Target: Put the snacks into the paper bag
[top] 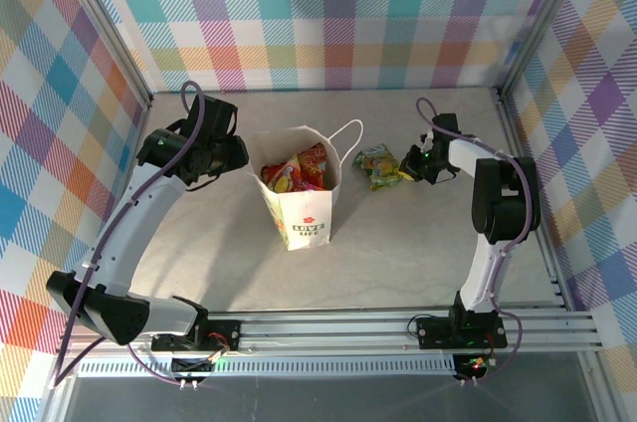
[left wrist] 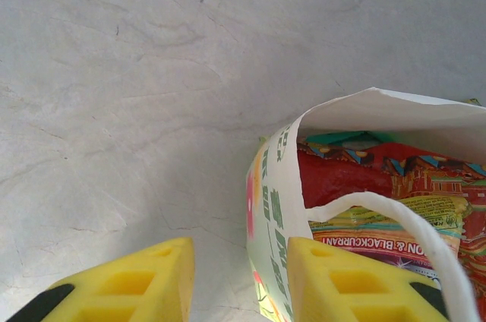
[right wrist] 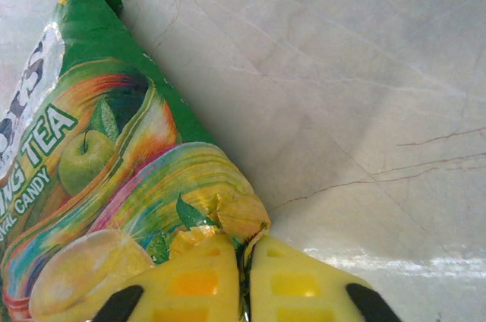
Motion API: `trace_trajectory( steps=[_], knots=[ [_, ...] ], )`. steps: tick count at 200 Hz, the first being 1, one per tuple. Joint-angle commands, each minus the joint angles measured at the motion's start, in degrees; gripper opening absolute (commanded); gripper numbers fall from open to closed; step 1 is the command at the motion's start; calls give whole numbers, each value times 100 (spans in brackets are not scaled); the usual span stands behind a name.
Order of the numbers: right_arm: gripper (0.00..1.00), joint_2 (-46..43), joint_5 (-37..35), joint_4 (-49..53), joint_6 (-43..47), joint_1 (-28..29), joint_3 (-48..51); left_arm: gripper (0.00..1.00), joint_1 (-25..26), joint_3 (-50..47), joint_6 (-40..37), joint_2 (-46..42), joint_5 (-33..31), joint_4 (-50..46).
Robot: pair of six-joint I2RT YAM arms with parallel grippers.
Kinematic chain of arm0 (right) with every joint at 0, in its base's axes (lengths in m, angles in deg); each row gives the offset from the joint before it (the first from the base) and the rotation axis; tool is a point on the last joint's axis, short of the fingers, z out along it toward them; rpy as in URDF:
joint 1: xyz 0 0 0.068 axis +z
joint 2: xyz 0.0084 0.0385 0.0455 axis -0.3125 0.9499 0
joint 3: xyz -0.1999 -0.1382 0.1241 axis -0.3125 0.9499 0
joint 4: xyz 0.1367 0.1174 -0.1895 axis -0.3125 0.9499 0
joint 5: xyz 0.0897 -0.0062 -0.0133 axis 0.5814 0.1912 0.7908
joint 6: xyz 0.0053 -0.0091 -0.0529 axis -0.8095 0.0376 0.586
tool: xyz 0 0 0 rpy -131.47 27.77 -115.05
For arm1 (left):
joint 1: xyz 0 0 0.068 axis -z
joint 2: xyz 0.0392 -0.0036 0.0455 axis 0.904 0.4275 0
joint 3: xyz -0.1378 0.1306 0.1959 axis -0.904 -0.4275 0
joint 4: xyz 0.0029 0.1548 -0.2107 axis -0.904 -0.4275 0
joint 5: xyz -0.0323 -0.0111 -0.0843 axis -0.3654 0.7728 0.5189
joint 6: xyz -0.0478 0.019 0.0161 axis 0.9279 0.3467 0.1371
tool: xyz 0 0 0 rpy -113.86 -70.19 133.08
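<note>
Pale grey, stone-look surface (top: pixel 398 263), veined with fine dark cracks, forms the floor of a booth walled on three sides by pastel plaid panels (top: pixel 328 14). An aluminium rail (top: pixel 338 327) runs along its near edge and carries both arm bases. Near the middle stands the white paper bag (top: pixel 305 215), upright with its mouth open, a red logo on its front and a cord handle (top: pixel 345 138) arching at its far right side. Snack packets (top: pixel 297 173) in red, orange and yellow crowd its inside. The left fingers (top: pixel 237 155) sit at the bag's left rim. In the left wrist view these yellow fingers stand apart astride the bag's side wall, one over bare surface and the other at the inner side beneath the handle cord; whether either presses the paper is hard to judge. Right of the bag, clear of it, the green-yellow packet (top: pixel 380 165) lies flat on the surface. The right fingers (right wrist: pixel 201 280) are pinched together on its crinkled edge.
</note>
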Motion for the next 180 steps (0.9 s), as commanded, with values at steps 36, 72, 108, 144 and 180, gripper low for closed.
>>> trace_trajectory(
  steps=[36,72,108,144,180],
  knots=[
    [0,-428,-784,758,352,5,66,37,-57,-41,84,-160,15,-79],
    [0,-707,-923,918,480,5,150,37,-57,-82,101,-267,5,-96],
    [0,-1061,-915,1014,538,1,280,38,-57,-44,86,-260,74,-88],
    [0,-1556,-1011,1213,628,58,364,38,-57,-1,77,-259,139,-88],
    [0,-2078,-1167,1437,675,246,381,38,-57,0,55,-286,251,-63]
  ],
)
